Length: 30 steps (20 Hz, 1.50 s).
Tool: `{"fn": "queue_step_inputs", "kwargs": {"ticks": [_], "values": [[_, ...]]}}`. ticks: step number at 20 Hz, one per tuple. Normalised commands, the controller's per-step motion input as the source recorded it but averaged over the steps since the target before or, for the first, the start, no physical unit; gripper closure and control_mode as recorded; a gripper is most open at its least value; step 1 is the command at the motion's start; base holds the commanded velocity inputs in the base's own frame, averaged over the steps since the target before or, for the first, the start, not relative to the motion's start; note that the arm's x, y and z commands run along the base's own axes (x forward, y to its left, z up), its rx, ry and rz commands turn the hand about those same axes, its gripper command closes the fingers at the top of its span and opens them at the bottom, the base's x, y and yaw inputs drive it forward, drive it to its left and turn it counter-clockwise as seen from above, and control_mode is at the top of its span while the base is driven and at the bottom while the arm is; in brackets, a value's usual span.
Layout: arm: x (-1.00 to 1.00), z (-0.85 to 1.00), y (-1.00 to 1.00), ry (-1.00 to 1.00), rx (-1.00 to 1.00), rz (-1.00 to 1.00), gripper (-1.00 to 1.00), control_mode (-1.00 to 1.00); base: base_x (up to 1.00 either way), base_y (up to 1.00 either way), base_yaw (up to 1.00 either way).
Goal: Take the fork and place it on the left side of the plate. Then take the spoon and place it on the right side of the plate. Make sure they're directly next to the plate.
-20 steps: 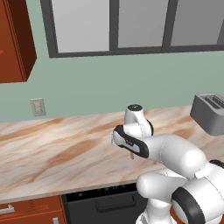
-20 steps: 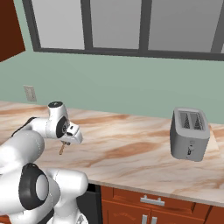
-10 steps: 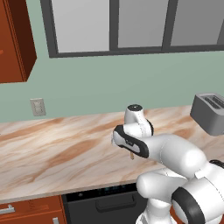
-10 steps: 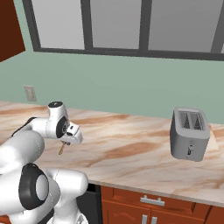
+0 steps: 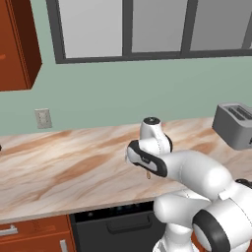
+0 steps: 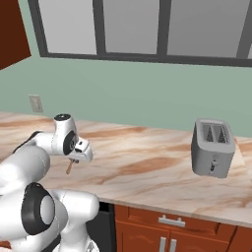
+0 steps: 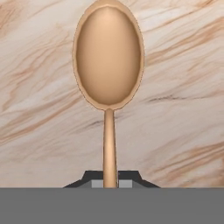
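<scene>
My gripper [image 7: 110, 178] is shut on the thin handle of the tan-brown spoon [image 7: 108, 57]. The spoon's oval bowl points away from the hand, over bare marbled counter. In the left base view the gripper [image 5: 146, 167] hangs just above the counter near its front edge, and the spoon [image 5: 147, 174] pokes out below it. From the right base view the spoon [image 6: 69, 167] slants down out of the gripper [image 6: 74, 158]. The fork and the plate are out of view.
A grey toaster [image 6: 212, 147] stands on the counter [image 6: 147, 167] well to the right of the arm, also at the right edge as the toaster [image 5: 236, 125]. A wall outlet [image 5: 43, 118] and a red-brown cabinet [image 5: 15, 44] are at the left.
</scene>
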Motion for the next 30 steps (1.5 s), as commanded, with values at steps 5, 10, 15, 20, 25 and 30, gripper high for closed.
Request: {"fn": "queue_step_inputs", "kwargs": {"ticks": [5,10,15,20,25,30], "values": [[0.00,0.00,0.00,0.00,0.00,0.00,1.00,1.00,-0.66,0.00,-0.03],[0.00,0.00,0.00,0.00,0.00,0.00,1.00,1.00,-0.59,-0.02,-0.29],[0.00,0.00,0.00,0.00,0.00,0.00,1.00,1.00,-0.39,0.00,-0.51],[0.00,0.00,0.00,0.00,0.00,0.00,1.00,1.00,-0.27,0.04,-0.68],[0.00,0.00,0.00,0.00,0.00,0.00,1.00,1.00,-0.24,0.04,-0.72],[0.00,0.00,0.00,0.00,0.00,0.00,1.00,1.00,-0.24,0.00,-0.69]]}}
